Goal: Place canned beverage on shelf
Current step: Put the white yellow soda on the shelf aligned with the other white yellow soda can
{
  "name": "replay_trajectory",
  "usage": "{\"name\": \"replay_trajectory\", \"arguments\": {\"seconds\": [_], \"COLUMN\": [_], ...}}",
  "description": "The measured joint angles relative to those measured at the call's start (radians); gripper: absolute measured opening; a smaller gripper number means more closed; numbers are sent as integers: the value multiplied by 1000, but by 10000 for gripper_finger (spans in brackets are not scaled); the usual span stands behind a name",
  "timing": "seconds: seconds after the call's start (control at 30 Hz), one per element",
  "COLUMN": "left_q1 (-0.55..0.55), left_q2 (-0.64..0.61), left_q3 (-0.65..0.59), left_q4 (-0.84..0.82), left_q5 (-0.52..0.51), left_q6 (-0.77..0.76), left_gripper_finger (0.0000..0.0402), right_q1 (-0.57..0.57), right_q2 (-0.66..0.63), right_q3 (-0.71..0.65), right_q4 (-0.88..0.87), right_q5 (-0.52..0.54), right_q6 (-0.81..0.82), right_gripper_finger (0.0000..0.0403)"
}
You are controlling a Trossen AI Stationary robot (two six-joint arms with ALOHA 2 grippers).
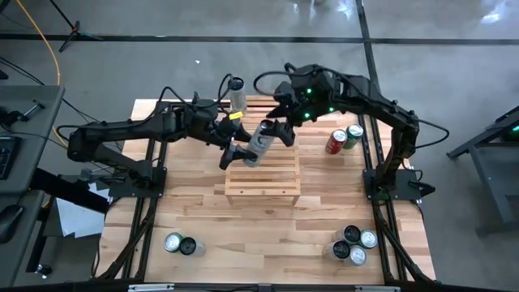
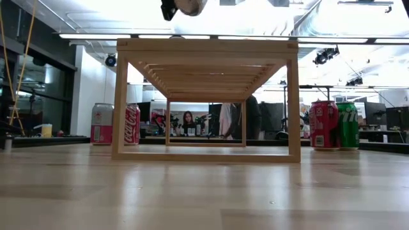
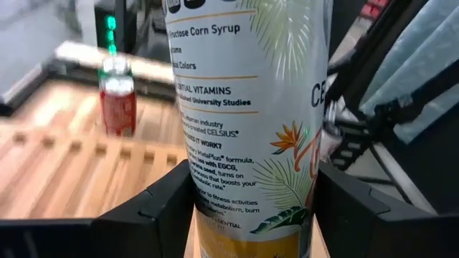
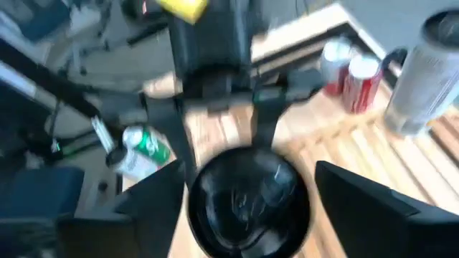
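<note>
Your left pincer (image 1: 235, 150) sits at the shelf's (image 1: 262, 180) nine o'clock side, its fingers (image 3: 161, 208) closed around the tall white can (image 1: 261, 139), which tilts in the air above the middle slats. If that hold slackens too soon, the can drops crooked and rolls off. At one o'clock your right pincer (image 1: 280, 130) brackets the can's end, jaws apart; contact is hard to judge. A nudge there could skew it.
</note>
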Motion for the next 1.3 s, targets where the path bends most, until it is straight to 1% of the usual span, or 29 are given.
{"name": "replay_trajectory", "arguments": {"seconds": [0.1,0.23,0.3,0.37,0.43,0.53,0.63,0.73,0.8,0.9,0.97,1.03,1.1,1.17,1.2,1.27,1.3], "left_q1": [18,32,32,32,31,31,32,30,28,17,11,3,2,1,2,2,2], "left_q2": [-25,-72,-91,-121,-159,-213,-265,-311,-325,-327,-326,-311,-288,-261,-247,-216,-200], "left_q3": [-2,0,0,-2,-25,-107,-204,-287,-330,-358,-359,-359,-359,-359,-359,-359,-359], "left_q4": [-47,-111,-131,-136,-96,-11,119,256,331,409,430,446,457,486,501,520,530], "left_q5": [-2,-36,-63,-69,-89,-125,-155,-172,-176,-195,-220,-238,-239,-239,-239,-239,-239], "left_q6": [11,38,41,42,42,10,-58,-122,-156,-168,-162,-150,-137,-136,-139,-138,-138], "left_gripper_finger": [219,219,219,219,219,219,219,219,219,219,219,219,219,219,219,219,219], "right_q1": [-9,-34,-46,-52,-52,-52,-51,-46,-45,-46,-46,-45,-45,-45,-45,-44,-43], "right_q2": [-6,-27,-42,-53,-60,-61,-65,-98,-151,-272,-361,-438,-488,-496,-493,-473,-460], "right_q3": [0,-1,-1,-1,-1,-2,-27,-120,-244,-513,-706,-874,-1000,-1074,-1092,-1096,-1087], "right_q4": [-7,-27,-54,-111,-170,-251,-275,-250,-172,45,256,544,846,1078,1143,1198,1198], "right_q5": [-4,-11,8,57,121,183,203,203,198,174,135,106,92,91,89,89,89], "right_q6": [0,-3,-10,-25,-38,-55,-75,-87,-83,-37,25,96,152,182,185,179,172], "right_gripper_finger": [326,333,334,334,335,335,336,336,336,336,336,336,336,336,336,336,336]}}
